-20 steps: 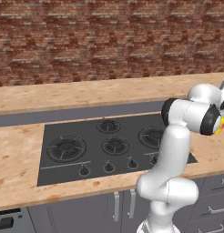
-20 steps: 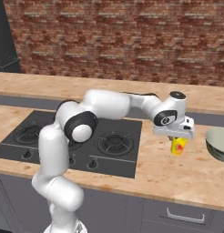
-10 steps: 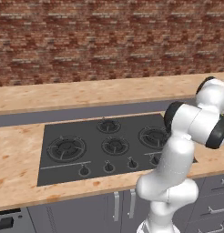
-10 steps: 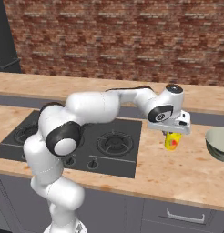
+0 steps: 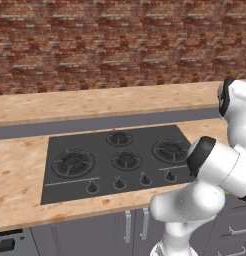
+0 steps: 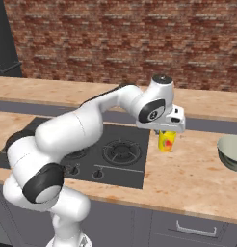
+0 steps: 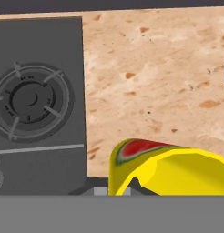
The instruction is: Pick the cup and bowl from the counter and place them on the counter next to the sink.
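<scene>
Over the wood-grain counter (image 6: 197,173), gripper (image 6: 167,137) clasps glossy yellow cup (image 6: 166,141).

Small bright yellow cup (image 6: 166,140) in white arm's gripper (image 6: 167,137), above tan wood-grain counter (image 6: 188,173), left of pale grey-green bowl (image 6: 231,153).

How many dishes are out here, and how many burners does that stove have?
Cups: 1, the yellow cup, in the gripper
Bowls: 1, the bowl on the counter
Burners: 4 on the stove top
Total: 6
</scene>
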{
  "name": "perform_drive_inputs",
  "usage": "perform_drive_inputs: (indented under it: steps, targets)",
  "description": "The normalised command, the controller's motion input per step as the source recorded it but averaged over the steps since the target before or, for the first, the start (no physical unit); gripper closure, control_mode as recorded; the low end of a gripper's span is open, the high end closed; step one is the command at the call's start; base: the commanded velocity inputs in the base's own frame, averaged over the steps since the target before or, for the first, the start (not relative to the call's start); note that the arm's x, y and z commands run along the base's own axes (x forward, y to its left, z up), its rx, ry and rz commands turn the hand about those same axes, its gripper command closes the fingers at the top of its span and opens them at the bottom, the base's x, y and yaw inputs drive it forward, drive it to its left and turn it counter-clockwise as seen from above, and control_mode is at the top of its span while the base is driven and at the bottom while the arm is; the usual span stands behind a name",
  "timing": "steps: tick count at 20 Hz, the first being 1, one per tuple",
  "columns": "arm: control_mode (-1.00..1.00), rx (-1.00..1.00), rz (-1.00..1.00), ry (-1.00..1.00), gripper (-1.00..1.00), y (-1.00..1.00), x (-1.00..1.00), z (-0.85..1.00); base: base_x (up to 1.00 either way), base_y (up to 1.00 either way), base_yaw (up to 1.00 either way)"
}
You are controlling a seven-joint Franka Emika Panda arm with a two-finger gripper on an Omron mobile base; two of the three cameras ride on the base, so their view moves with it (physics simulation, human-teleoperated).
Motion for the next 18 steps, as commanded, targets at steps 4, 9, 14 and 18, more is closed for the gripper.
perform_drive_inputs:
  steps: [4, 9, 14, 18]
  targets:
    - [-1.00, 0.00, 0.01, 0.00, 1.00, 0.72, -0.58, 0.36, 0.00, 0.00, 0.00]
    - [-1.00, 0.00, 0.00, -0.02, 1.00, 0.81, -0.44, 0.07, 0.00, 0.00, 0.00]
    - [-1.00, 0.00, -0.10, -0.03, 1.00, 0.73, -0.07, 0.01, 0.00, 0.00, 0.00]
    - [-1.00, 0.00, -0.19, -0.12, 1.00, 0.68, -0.03, 0.07, 0.00, 0.00, 0.00]
